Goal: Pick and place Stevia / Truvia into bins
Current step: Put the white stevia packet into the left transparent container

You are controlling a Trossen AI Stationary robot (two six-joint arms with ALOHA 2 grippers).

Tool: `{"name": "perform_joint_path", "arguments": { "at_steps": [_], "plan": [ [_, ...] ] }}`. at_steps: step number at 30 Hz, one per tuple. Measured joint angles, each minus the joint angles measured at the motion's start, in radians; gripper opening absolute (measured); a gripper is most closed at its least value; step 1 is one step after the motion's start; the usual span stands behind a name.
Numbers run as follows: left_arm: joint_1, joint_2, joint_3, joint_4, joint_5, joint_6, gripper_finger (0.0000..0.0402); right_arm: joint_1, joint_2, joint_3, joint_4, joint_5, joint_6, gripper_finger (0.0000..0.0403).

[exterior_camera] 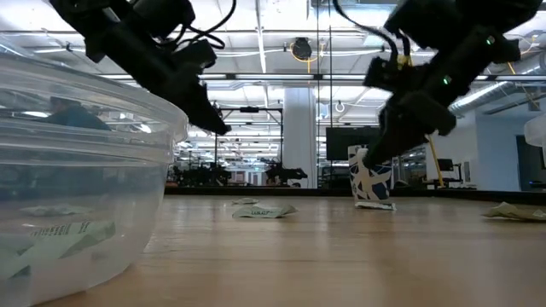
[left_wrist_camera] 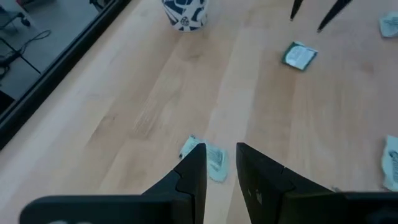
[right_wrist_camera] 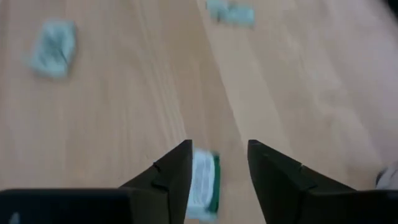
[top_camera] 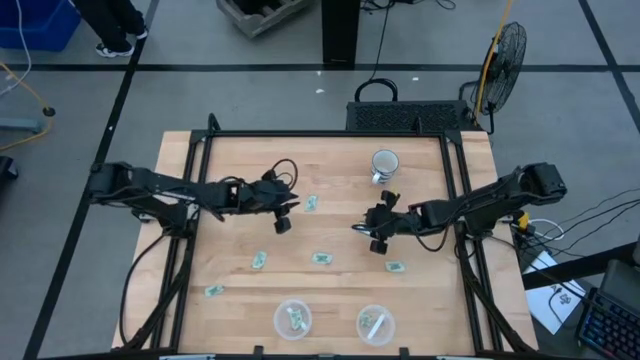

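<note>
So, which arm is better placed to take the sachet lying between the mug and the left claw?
Left. The left claw, open, hangs right beside that sachet, fingers pointing at it; the right claw is farther off.

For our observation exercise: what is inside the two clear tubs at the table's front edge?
Each bin holds sachets: pale green ones in the left bin, a white one in the right bin. An exact count cannot be made; sachets may overlap.
</note>
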Motion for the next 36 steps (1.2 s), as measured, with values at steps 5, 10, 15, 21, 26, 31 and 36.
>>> {"name": "perform_joint_path", "arguments": {
  "at_steps": [5, 10, 15, 21, 26, 31, 36],
  "plan": [
    [0.009, 0.058, 0.001, 0.048, 0.016, -0.023, 0.0093, -0.001, 0.013, -0.072, 0.033, -0.001, 0.103, 0.0156],
    [0.008, 0.149, 0.001, 0.098, 0.014, -0.023, 0.0093, -0.002, 0.007, -0.148, 0.205, 0.000, 0.088, 0.0154],
    [0.008, 0.258, 0.001, 0.214, 0.011, -0.015, 0.0093, -0.002, 0.004, -0.157, 0.297, 0.000, 0.052, 0.0157],
    [0.008, 0.338, 0.001, 0.313, 0.010, -0.012, 0.0093, -0.002, 0.004, -0.157, 0.337, -0.001, 0.010, 0.0156],
    [0.008, 0.384, 0.002, 0.337, 0.017, -0.001, 0.0093, -0.002, 0.004, -0.158, 0.352, -0.001, -0.025, 0.0155],
    [0.008, 0.406, 0.002, 0.340, 0.021, 0.000, 0.0093, -0.002, 0.004, -0.157, 0.355, -0.001, -0.048, 0.0155],
    [0.014, 0.417, 0.002, 0.348, 0.017, 0.013, 0.0093, -0.009, 0.004, -0.157, 0.371, -0.002, -0.074, 0.0155]
  ]
}}
